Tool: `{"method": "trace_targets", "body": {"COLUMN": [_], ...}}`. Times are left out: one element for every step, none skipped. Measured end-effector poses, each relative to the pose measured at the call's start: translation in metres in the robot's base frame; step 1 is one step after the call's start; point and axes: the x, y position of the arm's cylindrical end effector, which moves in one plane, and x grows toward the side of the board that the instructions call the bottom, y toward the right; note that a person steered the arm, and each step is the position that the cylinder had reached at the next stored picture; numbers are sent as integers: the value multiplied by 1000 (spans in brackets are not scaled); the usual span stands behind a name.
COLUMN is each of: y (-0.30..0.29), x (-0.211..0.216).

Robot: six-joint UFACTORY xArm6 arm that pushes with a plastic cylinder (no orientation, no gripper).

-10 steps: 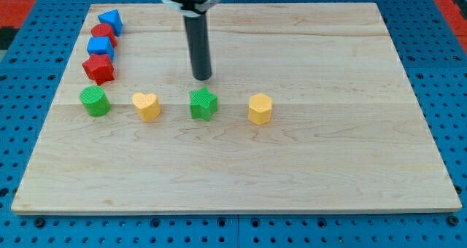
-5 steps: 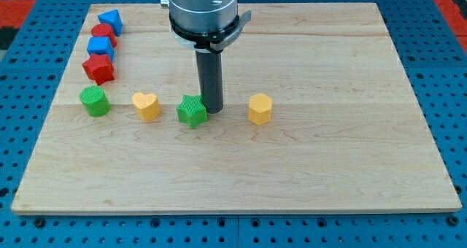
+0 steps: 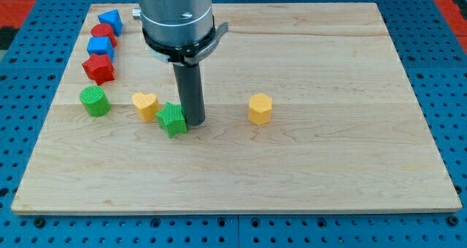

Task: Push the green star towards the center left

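The green star (image 3: 173, 119) lies on the wooden board (image 3: 328, 160), left of its middle. My tip (image 3: 195, 122) touches the star's right side. The star's left edge is close to the yellow heart (image 3: 145, 106), slightly below it in the view. The dark rod rises from the tip to the grey arm head at the view's top.
A green round block (image 3: 95, 101) lies left of the yellow heart. A yellow hexagonal block (image 3: 260, 109) lies right of my tip. At the top left a column holds a blue block (image 3: 110, 21), a red block (image 3: 103, 34), a blue block (image 3: 101, 47) and a red star (image 3: 98, 69).
My tip moved from behind the green star to its right side and pushed it left and a little toward the view's bottom, close to the yellow heart. The other blocks have not moved.
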Motion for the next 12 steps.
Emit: {"method": "trace_targets", "body": {"y": [0, 5, 1, -7, -20, -24, -31, -49, -65, -77, -86, -97], "x": [11, 6, -7, -4, 6, 10, 14, 14, 14, 14, 14, 14]}}
